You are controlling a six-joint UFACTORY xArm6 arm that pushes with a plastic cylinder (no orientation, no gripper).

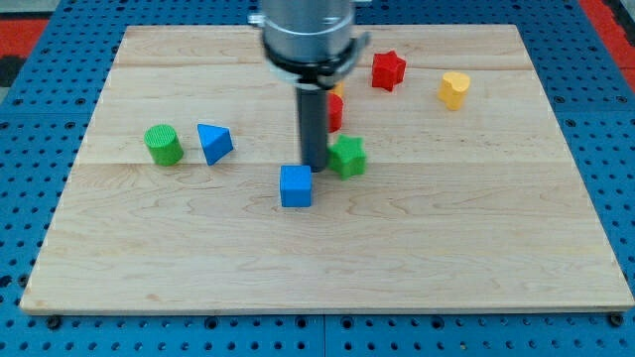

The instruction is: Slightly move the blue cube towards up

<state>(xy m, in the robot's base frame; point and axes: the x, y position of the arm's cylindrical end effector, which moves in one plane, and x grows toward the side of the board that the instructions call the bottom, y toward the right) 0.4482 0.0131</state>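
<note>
The blue cube (296,186) lies near the middle of the wooden board (327,258). My tip (314,167) stands just above the cube's upper right corner, touching or nearly touching it. A green star-shaped block (348,157) sits right of my tip, close against the rod. A red block (334,111) is partly hidden behind the rod.
A blue triangular block (213,143) and a green cylinder (164,145) lie at the view's left. A red star block (388,70) and a yellow block (454,89) lie at the upper right. A yellow piece peeks behind the arm's body near the red block.
</note>
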